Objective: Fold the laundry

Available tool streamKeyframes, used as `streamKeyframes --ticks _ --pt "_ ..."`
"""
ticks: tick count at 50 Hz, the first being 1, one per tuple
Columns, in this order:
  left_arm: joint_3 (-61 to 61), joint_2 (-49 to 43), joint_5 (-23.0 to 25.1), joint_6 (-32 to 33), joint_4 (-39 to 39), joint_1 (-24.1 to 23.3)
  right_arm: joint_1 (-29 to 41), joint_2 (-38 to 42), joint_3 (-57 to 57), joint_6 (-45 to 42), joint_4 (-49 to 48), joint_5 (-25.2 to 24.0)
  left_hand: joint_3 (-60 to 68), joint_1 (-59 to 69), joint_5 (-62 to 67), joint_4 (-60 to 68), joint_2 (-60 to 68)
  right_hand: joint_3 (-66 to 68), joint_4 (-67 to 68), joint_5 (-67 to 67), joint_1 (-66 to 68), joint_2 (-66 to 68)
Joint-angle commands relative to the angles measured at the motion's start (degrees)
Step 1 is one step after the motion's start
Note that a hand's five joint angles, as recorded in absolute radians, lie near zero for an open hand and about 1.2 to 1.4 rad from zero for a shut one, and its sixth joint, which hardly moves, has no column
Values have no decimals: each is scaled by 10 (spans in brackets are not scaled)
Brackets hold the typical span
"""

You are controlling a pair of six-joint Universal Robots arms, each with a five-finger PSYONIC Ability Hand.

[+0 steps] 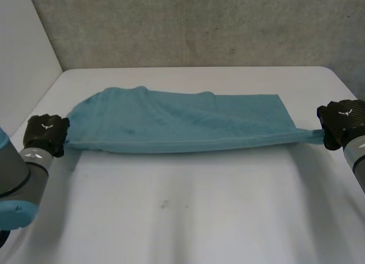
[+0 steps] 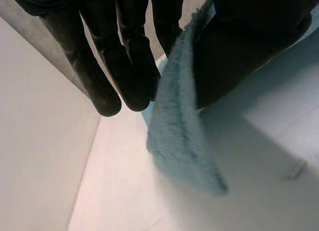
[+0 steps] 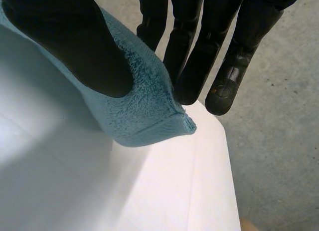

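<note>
a teal terry-cloth towel [image 1: 171,124] lies stretched across the far half of the white table [image 1: 182,212], apparently folded once lengthwise. the left hand [image 1: 45,134] pinches its left end between thumb and fingers, and the right hand [image 1: 340,122] pinches the drawn-out right corner the same way.

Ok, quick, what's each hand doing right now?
Left hand: shut, pinching one end corner of the towel.
Right hand: shut, pinching the opposite end corner.

One teal towel [image 1: 177,124], one white table [image 1: 188,207], two black hands — left hand [image 1: 45,133], right hand [image 1: 341,120]
</note>
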Motion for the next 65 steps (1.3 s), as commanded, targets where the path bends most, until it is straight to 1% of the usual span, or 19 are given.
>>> streamKeyframes --ticks 1,5,10,15,17,23,29,32,38,42,55,57,58,59,60,61,62,63,65 --pt "-43 85 2 4 -20 -1 -4 -2 -13 -34 88 -6 126 144 133 127 125 117 117 132 242 127" --pt "-55 136 2 21 -66 3 -12 -24 -32 -94 214 -31 126 144 133 127 125 117 117 132 242 127" --pt "-59 220 3 94 -237 23 -64 -74 -32 -190 335 -47 126 144 133 127 125 117 117 132 242 127" --pt "-59 263 15 132 -346 32 -116 -126 -24 -301 436 -52 126 144 133 127 125 117 117 132 242 127" --pt "-60 272 27 133 -361 33 -135 -155 -26 -346 455 -69 126 144 133 127 125 117 117 132 242 127" --pt "-59 261 81 133 -336 41 -135 -160 -36 -352 454 -102 126 144 133 127 125 117 117 132 242 127" --pt "-5 130 89 139 -237 26 -125 -52 -62 -308 368 -113 126 144 133 127 125 117 117 132 242 127" --pt "41 71 90 139 -197 11 -77 5 -99 -272 307 -101 126 144 133 127 125 117 117 132 242 127" --pt "171 -66 87 139 -123 -24 -7 137 -199 -236 236 -18 126 144 133 127 125 117 117 132 242 127" --pt "239 -126 72 139 -109 -33 6 226 -275 -234 182 25 126 144 133 127 125 117 117 132 242 127" --pt "429 -275 49 144 -104 -47 29 358 -400 -236 25 31 126 144 133 127 125 117 117 132 242 127" --pt "429 -279 51 150 -104 -49 31 367 -409 -235 18 33 126 144 133 127 125 71 70 85 196 80" --pt "429 -279 51 151 -104 -49 32 374 -414 -234 17 36 126 144 133 127 125 -351 -351 -336 -226 -341" --pt "426 -279 52 160 -104 -53 38 380 -415 -234 16 38 126 144 133 127 125 -583 -583 -568 -458 -573" --pt "420 -278 52 171 -103 -59 39 380 -415 -234 16 38 -67 -49 -60 -66 -68 -583 -583 -568 -458 -573" --pt "420 -278 52 172 -103 -59 44 383 -416 -230 16 41 -69 -51 -62 -68 -70 -583 -583 -568 -458 -573" --pt "413 -276 52 187 -103 -66 44 383 -416 -230 16 41 -444 -425 -437 -443 -445 -583 -583 -568 -458 -573" --pt "405 -273 52 202 -101 -70 46 383 -414 -223 13 43 -566 -547 -559 -565 -567 -583 -583 -568 -458 -573" --pt "399 -270 52 215 -97 -74 46 383 -410 -207 13 43 -574 -556 -567 -573 -575 -583 -583 -568 -458 -573"
